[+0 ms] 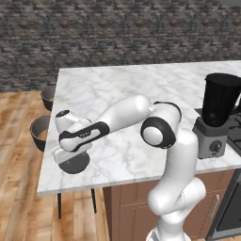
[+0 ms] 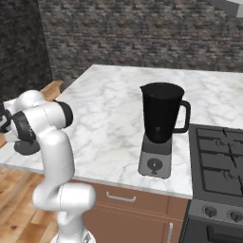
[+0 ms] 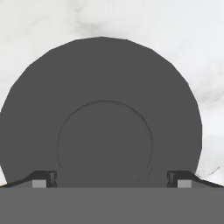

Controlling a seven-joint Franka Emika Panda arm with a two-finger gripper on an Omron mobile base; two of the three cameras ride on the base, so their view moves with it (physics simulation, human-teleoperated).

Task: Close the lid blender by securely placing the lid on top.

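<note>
The lid is a flat dark-grey round disc lying on the white marble counter near its front left corner; it also shows as a dark disc past the arm. In the hand view the lid sits close below, with a raised inner circle. My gripper hangs just above it, open, fingertips spread wide to either side of the inner circle. The hand covers part of the lid. The blender, a black jar on a grey base, stands lidless at the counter's right.
Two dark round stool seats stand left of the counter, beyond its edge. A black gas stove lies right of the blender. A dark brick wall runs behind. Bare marble stretches between the lid and the blender.
</note>
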